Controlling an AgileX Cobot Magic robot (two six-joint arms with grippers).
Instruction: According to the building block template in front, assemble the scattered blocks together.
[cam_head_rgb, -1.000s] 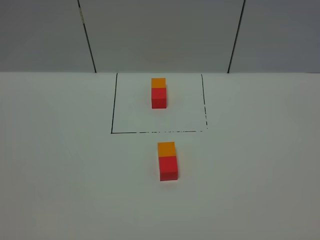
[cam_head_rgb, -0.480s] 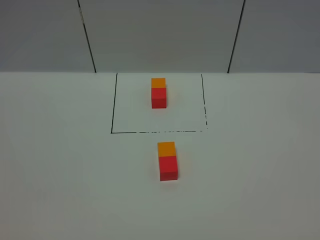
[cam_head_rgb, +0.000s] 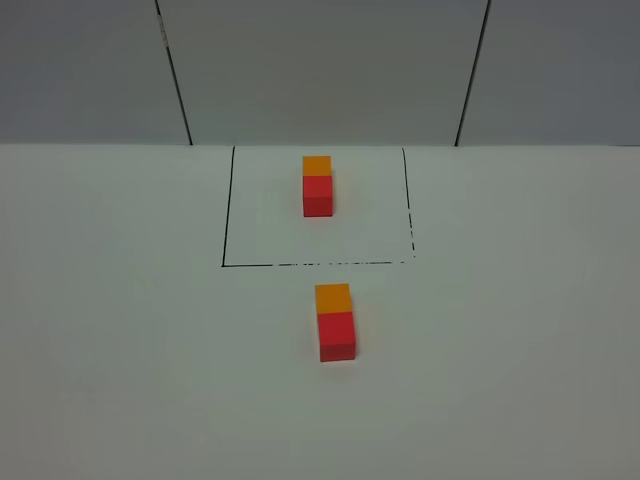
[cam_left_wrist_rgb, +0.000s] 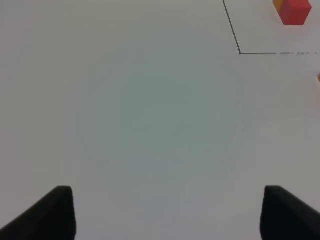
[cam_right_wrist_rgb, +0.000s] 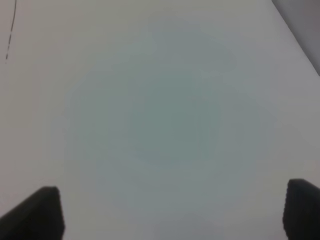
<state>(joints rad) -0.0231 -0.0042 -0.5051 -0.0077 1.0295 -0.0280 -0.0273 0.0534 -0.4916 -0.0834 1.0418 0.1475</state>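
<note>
The orange block and red block, touching, bear no legible writing.

Soft, even light, faint shadows; both wrist views are slightly blurred.

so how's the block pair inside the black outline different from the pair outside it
The framed pair sits inside the drawn black rectangle, farther back; the unframed pair lies on bare table in front of that outline. The unframed pair also looks larger, being nearer the camera. Both show orange behind red, touching.
</note>
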